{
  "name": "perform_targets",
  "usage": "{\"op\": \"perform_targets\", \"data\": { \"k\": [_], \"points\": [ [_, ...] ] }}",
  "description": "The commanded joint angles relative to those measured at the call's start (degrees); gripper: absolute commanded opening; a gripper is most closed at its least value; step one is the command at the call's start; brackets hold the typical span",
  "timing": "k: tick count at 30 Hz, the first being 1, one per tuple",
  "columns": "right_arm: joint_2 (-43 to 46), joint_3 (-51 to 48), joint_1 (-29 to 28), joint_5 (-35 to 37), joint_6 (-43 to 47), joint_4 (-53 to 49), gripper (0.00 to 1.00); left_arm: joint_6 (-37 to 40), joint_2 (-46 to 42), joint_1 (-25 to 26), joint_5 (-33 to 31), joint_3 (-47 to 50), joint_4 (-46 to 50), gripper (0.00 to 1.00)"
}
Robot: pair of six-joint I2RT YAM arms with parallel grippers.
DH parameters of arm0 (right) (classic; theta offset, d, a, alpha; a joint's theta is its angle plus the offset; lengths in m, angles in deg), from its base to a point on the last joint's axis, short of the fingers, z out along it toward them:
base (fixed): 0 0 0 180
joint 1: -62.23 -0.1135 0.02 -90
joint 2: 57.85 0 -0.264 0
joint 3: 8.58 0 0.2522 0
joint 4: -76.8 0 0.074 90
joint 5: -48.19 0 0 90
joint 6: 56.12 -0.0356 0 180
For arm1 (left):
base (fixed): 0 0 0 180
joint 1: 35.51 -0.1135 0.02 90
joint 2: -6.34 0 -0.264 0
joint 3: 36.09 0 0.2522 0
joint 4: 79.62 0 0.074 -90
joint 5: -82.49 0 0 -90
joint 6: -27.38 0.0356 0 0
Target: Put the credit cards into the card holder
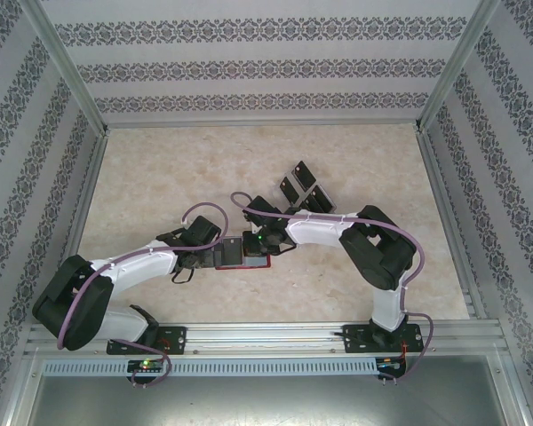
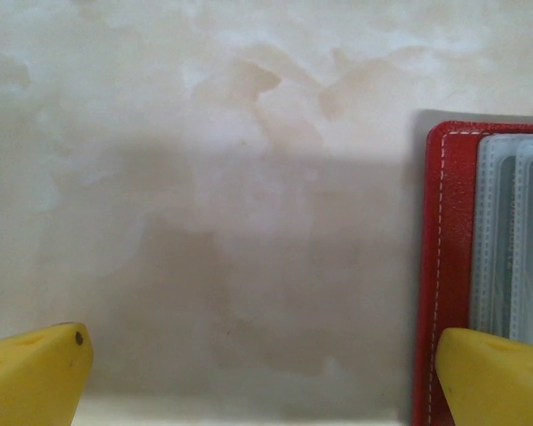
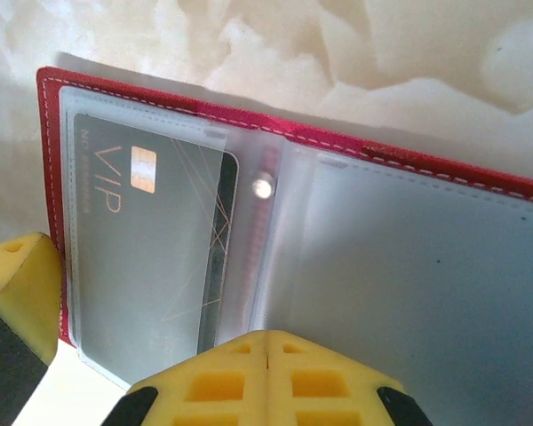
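when reading from the top view: red card holder (image 1: 249,257) lying open at mid table (image 1: 160,169), between left gripper (image 1: 220,252) and right gripper (image 1: 259,238). a few loose credit cards (image 1: 304,175) just beyond it, apart from it. likely between insertions, so: keep the holder pinned flat, fetch one card at a time, grip by a short edge, slide in low under the sleeve lip, avoid dragging the cover. from the left wrist: left gripper (image 2: 262,377) fully released, nothing between the tips, straddling bare table with one tip over the card holder (image 2: 444,266) at its red edge. cannot tell whether touching. gives edge alignment, too coarse to read from above. from the right wrist: right gripper (image 3: 266,377) clenched on nothing, tips over the card holder (image 3: 160,105) near the fold, just below the snap (image 3: 263,186). one dark "vip" card (image 3: 151,240) already seated in the left sleeve, right sleeve (image 3: 426,266) looking empty, detail masked by the arms from above.
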Motion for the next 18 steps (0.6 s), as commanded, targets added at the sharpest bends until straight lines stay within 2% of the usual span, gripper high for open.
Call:
{"op": "perform_targets", "data": {
  "k": [1, 18],
  "points": [
    [2.24, -0.31, 0.35, 0.92, 1.20, -0.35, 0.00, -0.44, -1.31, -0.49, -0.49, -0.55, 2.03, 1.00],
    [-1.96, 4.13, -0.90, -0.40, 1.33, -0.60, 0.00, -0.15, -1.66, -0.49, -1.22, -0.99, 2.61, 1.00]
  ]
}}
